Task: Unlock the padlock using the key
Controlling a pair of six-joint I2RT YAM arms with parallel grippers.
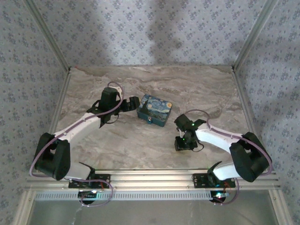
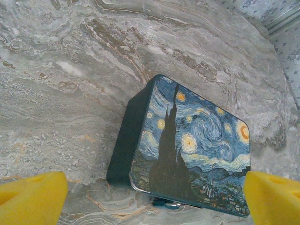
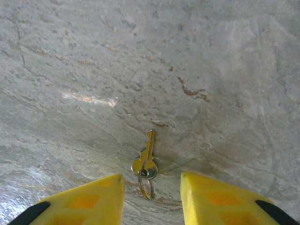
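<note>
Bases of both arms sit bolted to a metal rail (image 1: 154, 176) at the near edge of the marble-patterned counter (image 1: 140, 145).

From the right base, the white arm bends inward and its pincer (image 1: 184, 142) points down at the counter, a little nearer than the box. In the right wrist view, this right pincer (image 3: 151, 180) is open, its yellow fingers (image 3: 93, 197) spread to either side and holding nothing. A small brass-coloured key (image 3: 146, 157) lies flat on the stone in the gap ahead of them, its blade pointing away from the camera. A thin metal ring (image 3: 146, 187) is threaded through the key's head and rests between the fingertips. Neither finger touches the ring.

Farther out, the left arm reaches across the counter, and the left pincer (image 1: 129, 104) is just beside the left end of a starry-night-print box (image 1: 154, 110). The left wrist view shows this pincer (image 2: 154, 180) wide open, with one yellow finger (image 2: 33, 199) in each lower corner and the box (image 2: 192, 145) in between them, ungripped. The padlock (image 2: 165, 203), tiny and dark teal with a glint of metal, is against the box's lower edge and partly hidden by it.

Beyond the counter rise walls (image 1: 154, 33) papered in a small blue floral pattern.
</note>
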